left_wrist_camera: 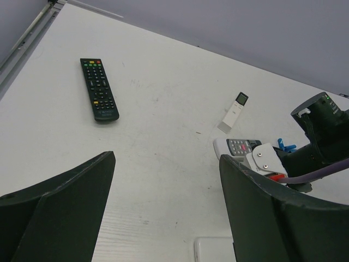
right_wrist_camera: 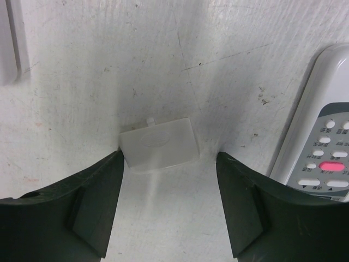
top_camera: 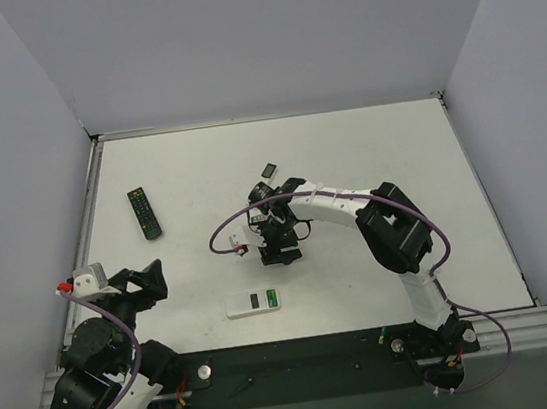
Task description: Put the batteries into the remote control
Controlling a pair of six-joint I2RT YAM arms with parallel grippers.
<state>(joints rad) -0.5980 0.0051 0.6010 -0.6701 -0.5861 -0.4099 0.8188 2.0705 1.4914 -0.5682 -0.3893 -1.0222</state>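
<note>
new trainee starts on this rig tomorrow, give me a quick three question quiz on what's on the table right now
1. Multiple choice: what lies between the fingers of the right gripper? a) a small white cover plate b) a green battery c) a screwdriver
2. True or false: the left gripper is shut on the black remote.
3. Short answer: which arm reaches out to the middle of the table?
Key: 1 a. 2 false: it is open, and the black remote lies apart on the table. 3 the right arm.
</note>
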